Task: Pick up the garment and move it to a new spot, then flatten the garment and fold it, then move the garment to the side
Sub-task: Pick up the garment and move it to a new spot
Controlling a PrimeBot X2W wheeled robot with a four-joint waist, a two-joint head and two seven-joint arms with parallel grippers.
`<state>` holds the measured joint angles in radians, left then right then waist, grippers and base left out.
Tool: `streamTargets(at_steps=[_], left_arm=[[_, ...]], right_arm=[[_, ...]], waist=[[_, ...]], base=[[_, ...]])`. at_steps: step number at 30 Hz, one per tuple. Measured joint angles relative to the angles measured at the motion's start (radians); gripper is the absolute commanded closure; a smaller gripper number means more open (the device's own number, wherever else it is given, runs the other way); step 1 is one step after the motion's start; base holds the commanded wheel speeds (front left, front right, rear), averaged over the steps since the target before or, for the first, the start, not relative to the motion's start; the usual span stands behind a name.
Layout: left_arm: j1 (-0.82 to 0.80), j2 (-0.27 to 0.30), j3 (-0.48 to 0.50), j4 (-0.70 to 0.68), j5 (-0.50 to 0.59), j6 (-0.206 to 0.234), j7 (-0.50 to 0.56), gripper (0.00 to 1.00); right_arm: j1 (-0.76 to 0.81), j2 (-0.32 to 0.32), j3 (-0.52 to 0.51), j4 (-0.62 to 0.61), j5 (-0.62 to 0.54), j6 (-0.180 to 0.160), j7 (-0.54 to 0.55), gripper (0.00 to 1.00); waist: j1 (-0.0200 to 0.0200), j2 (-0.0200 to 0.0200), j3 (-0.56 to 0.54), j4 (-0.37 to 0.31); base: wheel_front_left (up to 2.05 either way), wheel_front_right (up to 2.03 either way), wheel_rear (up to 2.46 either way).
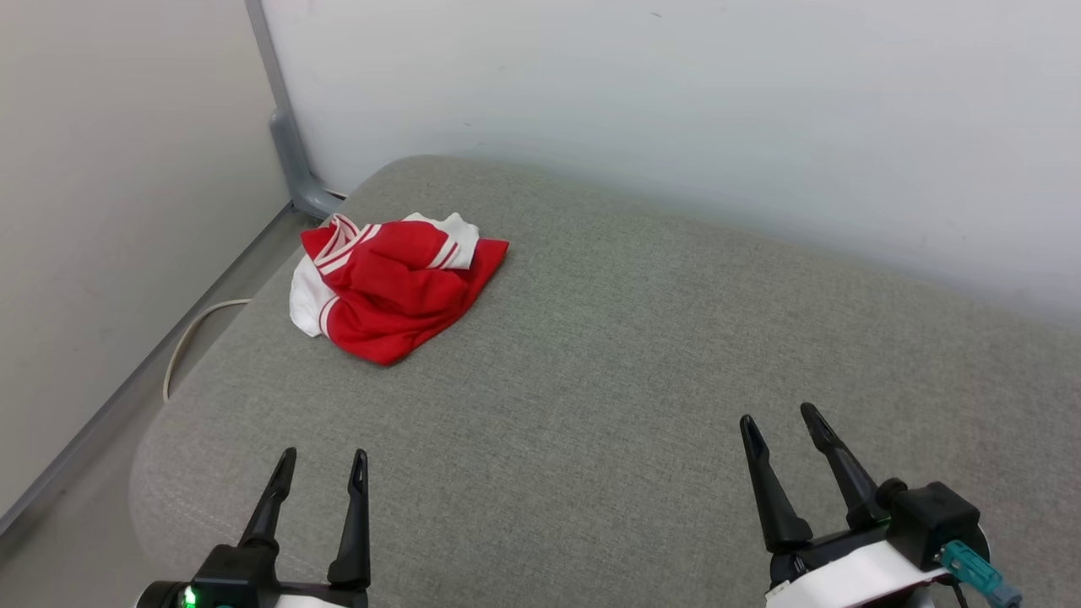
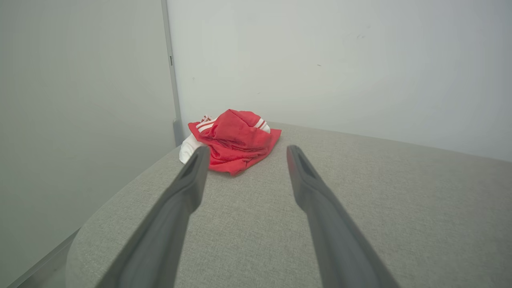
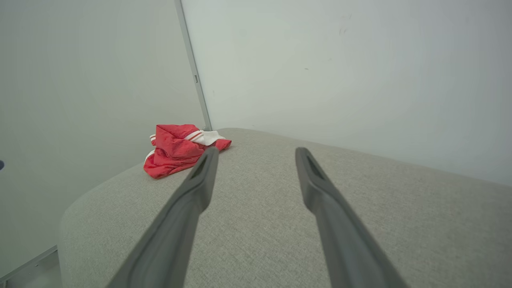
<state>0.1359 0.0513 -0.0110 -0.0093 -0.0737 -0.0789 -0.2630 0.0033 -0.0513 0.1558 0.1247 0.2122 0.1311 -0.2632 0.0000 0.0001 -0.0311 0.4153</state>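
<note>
The garment, a red jersey with white sleeves and striped trim, lies crumpled in a heap near the far left corner of the grey upholstered surface. It also appears ahead in the left wrist view and to the left in the right wrist view. My left gripper hovers open at the near left, well short of the garment, with nothing between its fingers. My right gripper stands open at the near right, far from the garment. Each wrist view shows its own fingers spread apart, left and right.
White walls close in behind and to the left, with a grey post in the corner. A pale cable runs along the floor beside the surface's left edge. The rounded front left corner drops off near my left gripper.
</note>
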Motion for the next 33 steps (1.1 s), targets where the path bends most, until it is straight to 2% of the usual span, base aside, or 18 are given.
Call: streamTargets(at_steps=[8, 15, 18, 24, 29, 33], left_arm=[[-0.025, 0.000, 0.033, 0.004, -0.030, -0.013, 0.000, 0.00], [-0.201, 0.056, 0.049, 0.186, -0.028, -0.037, 0.000, 0.00], [-0.321, 0.111, 0.037, 0.297, -0.053, -0.044, 0.032, 0.00], [-0.587, 0.253, -0.060, 0.420, -0.171, -0.051, 0.227, 0.00], [-0.732, 0.415, -0.170, 0.462, -0.296, -0.052, 0.405, 0.00], [-0.800, 0.520, -0.236, 0.477, -0.374, -0.052, 0.515, 0.00]], right_arm=[[-0.005, 0.000, 0.003, 0.011, -0.017, 0.000, 0.000, 0.00], [-0.048, 0.000, -0.012, -0.030, -0.081, 0.000, 0.000, 0.00], [-0.066, 0.001, -0.018, -0.055, -0.114, 0.000, 0.000, 0.00], [-0.104, 0.001, -0.028, -0.094, -0.162, 0.000, 0.000, 0.00], [-0.120, -0.005, -0.034, -0.117, -0.179, 0.000, 0.000, 0.00], [-0.129, -0.012, -0.042, -0.127, -0.182, 0.000, 0.000, 0.00]], waist=[[0.0000, 0.0000, 0.033, -0.017], [0.0000, 0.0000, 0.115, -0.045], [0.0000, -0.0001, 0.165, -0.059], [0.0001, 0.0000, 0.279, -0.095], [0.0002, -0.0001, 0.368, -0.130], [0.0002, 0.0000, 0.430, -0.158]], base=[[0.00, 0.00, 0.00], [0.00, 0.00, 0.00], [0.00, 0.00, 0.00], [0.00, 0.00, 0.00], [0.00, 0.00, 0.00], [0.00, 0.00, 0.00]])
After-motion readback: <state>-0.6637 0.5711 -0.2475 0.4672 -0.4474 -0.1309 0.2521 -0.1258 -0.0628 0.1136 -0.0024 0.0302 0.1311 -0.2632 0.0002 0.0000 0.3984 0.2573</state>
